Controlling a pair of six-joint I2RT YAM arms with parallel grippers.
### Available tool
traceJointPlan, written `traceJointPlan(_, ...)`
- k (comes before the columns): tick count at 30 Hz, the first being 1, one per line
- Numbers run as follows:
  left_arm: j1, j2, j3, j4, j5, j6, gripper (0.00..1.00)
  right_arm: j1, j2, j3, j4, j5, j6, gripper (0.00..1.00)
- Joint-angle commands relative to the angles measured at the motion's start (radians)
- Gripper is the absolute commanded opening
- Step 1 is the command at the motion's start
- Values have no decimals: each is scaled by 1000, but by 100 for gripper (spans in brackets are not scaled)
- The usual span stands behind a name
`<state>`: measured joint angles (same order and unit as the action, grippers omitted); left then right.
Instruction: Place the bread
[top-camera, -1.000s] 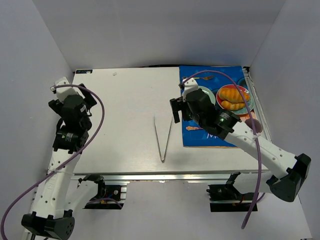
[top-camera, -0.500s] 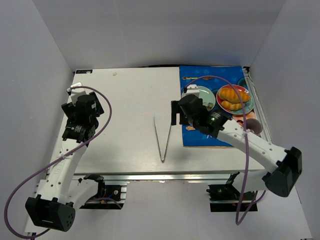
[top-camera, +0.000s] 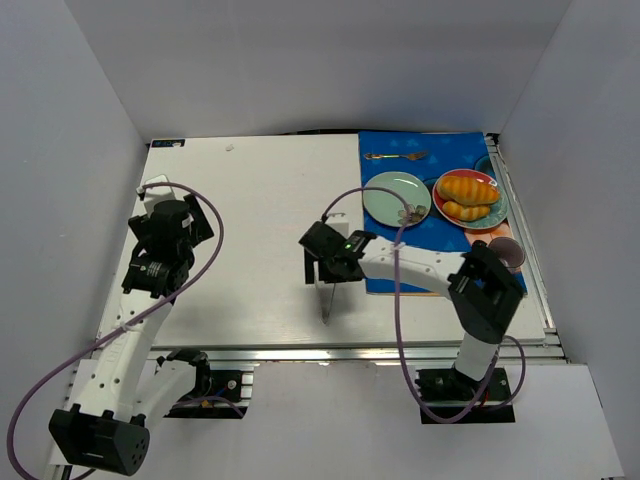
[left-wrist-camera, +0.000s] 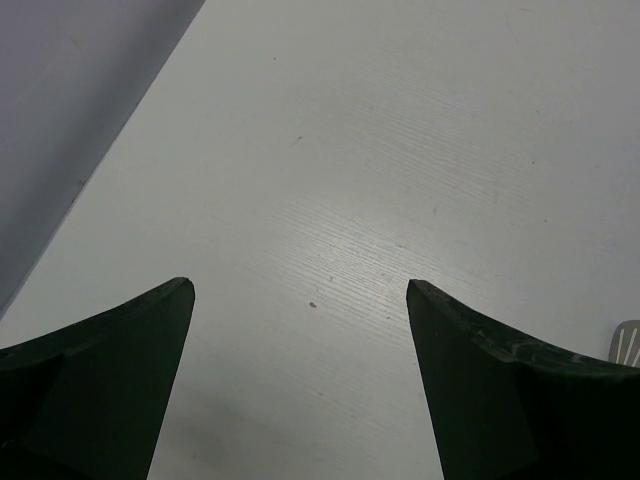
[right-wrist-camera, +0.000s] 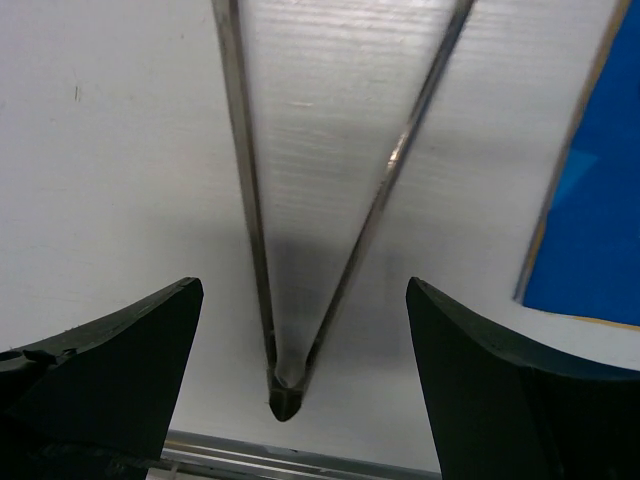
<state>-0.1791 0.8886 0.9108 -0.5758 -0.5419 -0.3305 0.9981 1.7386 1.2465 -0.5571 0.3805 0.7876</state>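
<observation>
The bread (top-camera: 470, 187), a ridged golden-orange roll, lies on a red plate (top-camera: 440, 186) at the back right, beside a paler yellow piece (top-camera: 463, 211). Metal tongs (top-camera: 326, 303) lie open in a V on the table, hinge toward the near edge. My right gripper (top-camera: 325, 260) is open and empty, low over the tongs. In the right wrist view the tongs (right-wrist-camera: 285, 385) lie between the fingers of the open right gripper (right-wrist-camera: 302, 287), not touching them. My left gripper (top-camera: 172, 214) is open and empty over bare table at the left, and shows the same in the left wrist view (left-wrist-camera: 300, 287).
A blue mat (top-camera: 385, 275) covers the right side. It carries an empty green plate (top-camera: 392, 200), a fork (top-camera: 395, 156) at the back and a purple cup (top-camera: 508, 251) near the right edge. White walls enclose the table. The near edge rail (right-wrist-camera: 300, 462) lies just past the tongs' hinge.
My right gripper has moved left and toward the near edge, from the mat's edge to over the tongs. My left arm has shifted slightly to the right.
</observation>
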Motion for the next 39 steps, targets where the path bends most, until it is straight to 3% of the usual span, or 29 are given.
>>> traceJointPlan(1, 0, -19, -3, -7, 7, -2, 98, 36, 35, 62, -27, 20, 88, 89)
traceJointPlan(14, 1, -16, -24, -24, 3, 2, 98, 48, 114, 39, 20, 6, 119, 89)
traceJointPlan(23, 1, -14, -30, -22, 5, 8, 98, 50, 208, 79, -1, 54, 117, 81)
traceJointPlan(33, 1, -11, -23, -24, -15, 19, 98, 50, 208, 70, 5, 34, 119, 62)
traceJointPlan(36, 1, -13, -18, -22, -26, 24, 98, 50, 191, 65, -7, 31, 119, 48)
traceJointPlan(39, 0, -8, -13, -16, -35, 27, 98, 50, 159, 59, -18, 40, 118, 46)
